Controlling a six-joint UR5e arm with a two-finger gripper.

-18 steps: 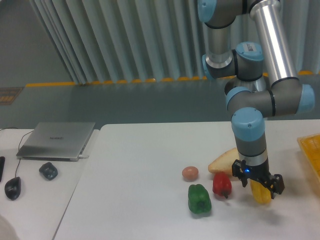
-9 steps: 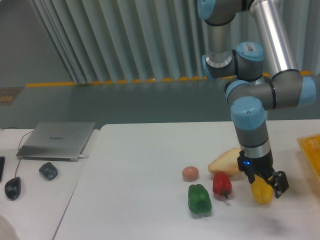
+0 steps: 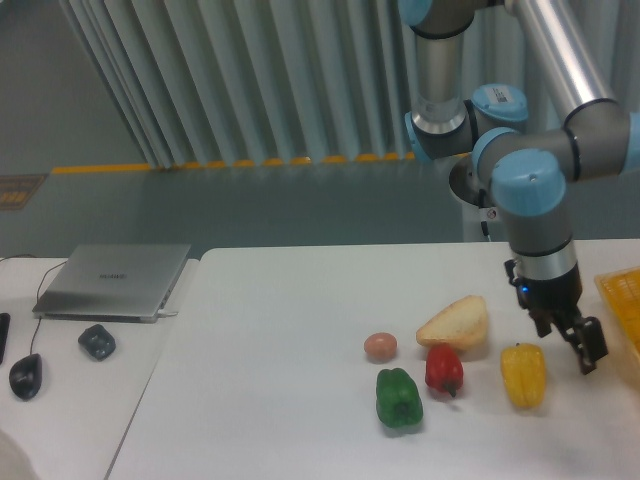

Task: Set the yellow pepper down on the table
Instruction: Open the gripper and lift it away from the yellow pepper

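Table (image 3: 300,330) fills the lower part of the view, white and flat, with its left corner rounded and its right and near sides cut off by the picture's border. Next in size is the robot arm (image 3: 535,190), silver and pale blue, coming in from the top right with its upper links cropped. A smaller desk (image 3: 60,400) sits to the left, carrying a closed laptop (image 3: 115,280) and two dark mice, one of them (image 3: 97,341) near the laptop. At the right border a yellow tray (image 3: 625,300) shows only as a sliver.

The bread wedge (image 3: 455,322) lies behind the red pepper (image 3: 444,369); the green pepper (image 3: 399,398) stands just in front and left of the red one. The yellow pepper (image 3: 524,375) rests on the table, right of the red pepper and apart from it. A small brownish round thing (image 3: 380,346) lies left of the bread.

The claw (image 3: 575,345) hangs just above and right of the yellow pepper, holding nothing; its dark fingers stand apart, fully open. Bare tabletop stretches left of the green pepper.
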